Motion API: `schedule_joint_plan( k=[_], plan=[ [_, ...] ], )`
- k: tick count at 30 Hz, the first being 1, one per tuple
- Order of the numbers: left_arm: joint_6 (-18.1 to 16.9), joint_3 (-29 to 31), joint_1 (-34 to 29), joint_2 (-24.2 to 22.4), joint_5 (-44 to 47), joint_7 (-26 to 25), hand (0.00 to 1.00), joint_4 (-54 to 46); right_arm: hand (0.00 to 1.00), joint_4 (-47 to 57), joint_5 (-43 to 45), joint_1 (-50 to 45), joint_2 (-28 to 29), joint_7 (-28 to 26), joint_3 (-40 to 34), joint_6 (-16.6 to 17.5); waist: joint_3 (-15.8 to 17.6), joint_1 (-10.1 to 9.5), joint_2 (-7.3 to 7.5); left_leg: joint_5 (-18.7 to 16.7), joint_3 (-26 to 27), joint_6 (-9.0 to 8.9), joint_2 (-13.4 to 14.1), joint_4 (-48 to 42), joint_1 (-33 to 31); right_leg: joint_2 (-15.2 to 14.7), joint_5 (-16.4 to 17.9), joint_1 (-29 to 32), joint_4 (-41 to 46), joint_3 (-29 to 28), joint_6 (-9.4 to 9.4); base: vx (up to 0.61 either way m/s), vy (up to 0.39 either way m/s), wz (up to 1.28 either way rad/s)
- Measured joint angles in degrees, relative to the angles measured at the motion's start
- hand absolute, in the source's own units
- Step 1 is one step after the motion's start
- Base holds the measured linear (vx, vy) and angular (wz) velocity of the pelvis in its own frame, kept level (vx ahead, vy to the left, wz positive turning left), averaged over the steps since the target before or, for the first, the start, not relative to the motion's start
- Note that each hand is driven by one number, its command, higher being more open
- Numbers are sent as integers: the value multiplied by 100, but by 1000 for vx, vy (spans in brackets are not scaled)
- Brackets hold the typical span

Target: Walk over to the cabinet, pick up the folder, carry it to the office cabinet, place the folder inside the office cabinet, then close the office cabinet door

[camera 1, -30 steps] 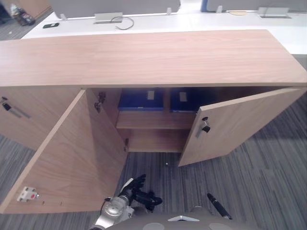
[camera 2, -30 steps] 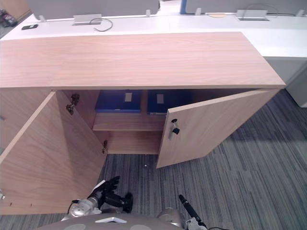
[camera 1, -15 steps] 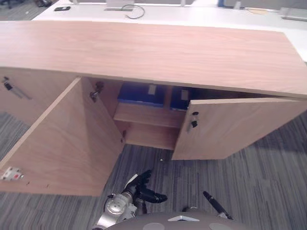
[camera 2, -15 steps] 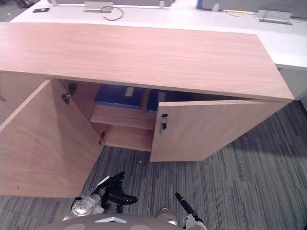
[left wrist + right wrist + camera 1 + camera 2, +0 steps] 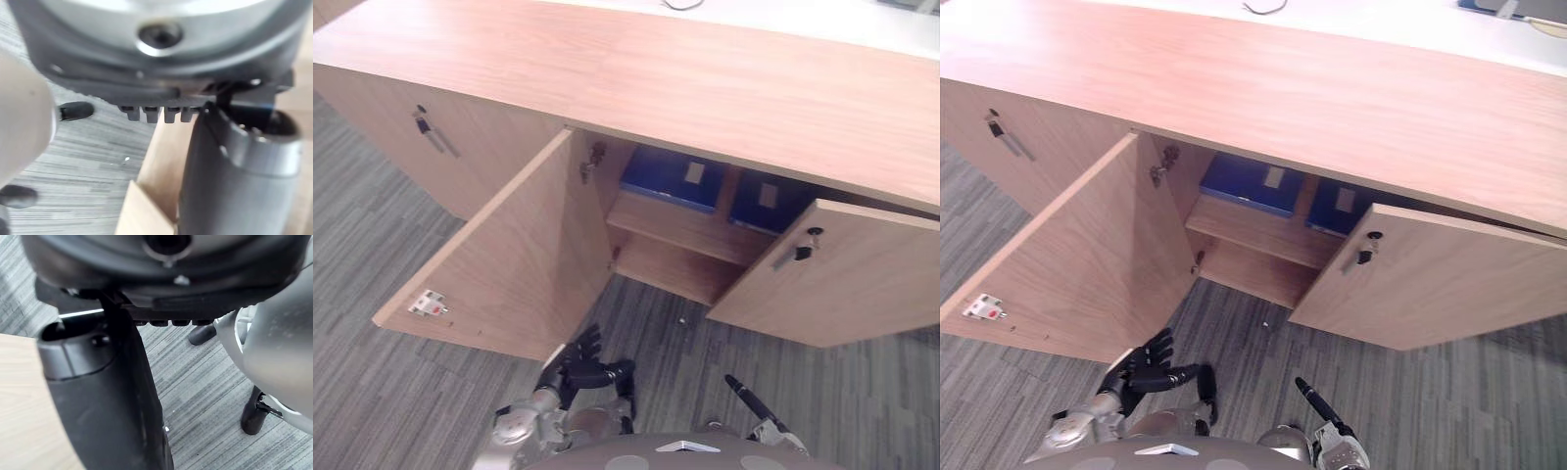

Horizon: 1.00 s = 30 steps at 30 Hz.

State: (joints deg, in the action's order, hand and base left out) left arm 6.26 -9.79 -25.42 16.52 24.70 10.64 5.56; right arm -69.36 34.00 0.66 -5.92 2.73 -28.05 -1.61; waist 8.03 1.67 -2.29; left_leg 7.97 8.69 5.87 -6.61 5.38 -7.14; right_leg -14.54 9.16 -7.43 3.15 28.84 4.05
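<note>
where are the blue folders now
Seen in both eye views, the blue folders lie side by side on the upper shelf inside the office cabinet, between its open left door and half-open right door.

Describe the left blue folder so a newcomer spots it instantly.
Find the long wooden cabinet with both doors open. On its inner shelf, the left folder sits beside the wide-open left door; its blue twin sits nearer the right door.

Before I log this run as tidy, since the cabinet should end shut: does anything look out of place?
Only the doors: the left door stands wide open and the right door half open, with two blue folders on the upper shelf inside. A small white speck lies on the carpet. Nothing looks damaged.
</note>
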Motion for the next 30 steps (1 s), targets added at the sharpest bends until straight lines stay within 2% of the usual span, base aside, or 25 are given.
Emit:
schedule_joint_plan(
  k=[1,3,4,5,8,10,11,12,13,14,15,16,17,19,20,23,28,30],
  plan=[
    [1,28,-171,319,322,-7,100,-325,100,-3,-10,17,-33,1,-19,-32,4,-4,-30,-19,-11,20,-48,0,24,-23,-1,-55,-53,4,-2,144,49,13],
    [39,236,-574,1246,985,-2,100,-1015,100,-34,-189,28,-55,-14,-117,-60,-20,3,-58,-59,-16,25,-122,0,93,-72,-72,-135,-63,-56,-73,112,17,6],
    [64,646,-829,1754,1270,4,100,-1422,100,-75,-213,26,-59,-39,-196,-75,-51,-13,-71,-85,-2,-9,-112,0,115,-63,-214,-142,-38,-94,-56,81,-5,-4],
    [94,917,-963,1993,1365,28,100,-1588,100,-79,-212,24,-66,-66,-244,-85,-59,-15,-84,-94,-10,-23,-94,0,136,-46,-285,-156,-32,-90,-40,88,-21,-5],
    [282,2380,-1562,3148,1627,221,100,-2261,100,-112,-214,-3,-66,-140,-298,-178,-130,-81,-64,-163,-32,-40,-7,-1,168,48,-416,-152,-17,-73,-66,56,-52,-4],
    [283,2954,-1354,3512,1584,403,100,-2189,100,-108,-211,-63,-12,-175,-301,-182,-163,-173,-49,-174,-64,-58,12,-1,157,67,-422,-142,-21,-69,-58,13,-65,-2],
    [87,2699,-627,3419,1586,608,100,-1700,100,-1,-210,-258,15,-184,-312,-175,-257,-317,-59,-182,-94,-73,42,2,155,84,-428,-171,-20,-82,-47,10,-69,-2],
    [-56,2410,-188,3119,1512,719,100,-1316,100,43,-209,-365,27,-204,-346,-172,-304,-360,-49,-183,-91,-80,49,2,185,86,-428,-184,-21,-92,-46,17,-70,-6],
    [-306,1998,484,2020,1076,676,100,-637,100,126,-207,-475,24,-228,-371,-168,-392,-399,-152,-184,-73,-96,67,2,343,95,-428,-296,-13,-138,-45,3,-59,-11],
    [-424,2039,744,544,504,158,100,-83,100,159,-202,-543,3,-220,-195,-167,-540,-371,-96,-146,-58,-116,96,0,357,114,-426,-305,-14,-184,-42,-13,-78,-13],
    [-343,2148,733,-135,309,-231,100,-3,100,168,-202,-547,2,-232,-47,-164,-643,-320,-121,-131,-54,-145,122,-1,317,140,-421,-255,-13,-213,-43,-28,-78,-11],
    [-240,2081,687,-907,214,-785,100,80,100,204,-197,-499,63,-246,236,-140,-612,-246,-3,-133,-57,-209,193,2,289,215,-401,-234,-29,-219,-59,-90,-138,-5],
    [-137,1739,536,-1226,254,-1128,100,66,100,179,-192,-451,119,-231,402,-136,-611,-215,97,-65,-69,-262,286,2,184,278,-386,-129,-34,-209,-80,-77,-107,-2],
    [-84,1136,307,-1327,455,-1322,100,63,100,161,-170,-421,178,-221,482,-136,-544,-226,205,5,-73,-319,348,2,123,340,-271,-78,-45,-199,-124,-115,-119,0],
    [-74,829,238,-1346,486,-1373,100,70,100,160,-164,-433,228,-196,568,-111,-483,-262,272,62,-76,-333,327,2,123,330,-60,-109,-50,-177,49,-142,-137,3],
    [-81,808,256,-1393,480,-1384,100,68,100,165,-164,-448,176,-186,639,-49,-434,-241,162,142,-134,-389,414,2,159,388,-22,-164,-35,-96,102,-129,-62,11],
    [-180,1015,256,-1384,405,-1348,100,181,100,212,-173,-554,165,-184,682,5,-447,-260,122,192,-256,-447,431,3,147,460,41,-229,-34,54,208,-36,-33,14],
    [-241,974,263,-1389,395,-1247,100,510,100,209,-176,-631,167,-163,681,17,-448,-285,139,198,-401,-444,388,2,132,420,41,-292,-11,236,281,38,-29,33]
  ],
)
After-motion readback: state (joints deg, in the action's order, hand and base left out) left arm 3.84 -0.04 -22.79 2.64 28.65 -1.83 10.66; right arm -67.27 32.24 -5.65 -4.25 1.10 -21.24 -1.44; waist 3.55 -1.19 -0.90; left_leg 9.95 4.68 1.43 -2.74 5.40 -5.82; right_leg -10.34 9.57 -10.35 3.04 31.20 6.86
